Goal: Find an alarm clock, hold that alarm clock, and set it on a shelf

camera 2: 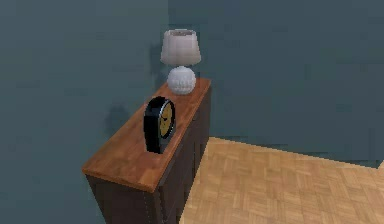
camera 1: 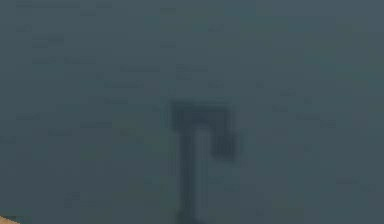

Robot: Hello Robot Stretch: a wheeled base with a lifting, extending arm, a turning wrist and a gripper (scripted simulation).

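A black alarm clock (camera 2: 158,124) with a round gold dial stands upright on top of a brown wooden cabinet (camera 2: 130,160) in the arm side view, about halfway along its top. The cabinet runs from the lower left up toward the corner of the teal walls.
A white table lamp (camera 2: 180,62) with a round base and a pale shade stands at the far end of the cabinet top. A teal wall (camera 1: 190,60) stands close ahead in the forward view. Light wooden floor (camera 2: 280,185) lies to the right of the cabinet.
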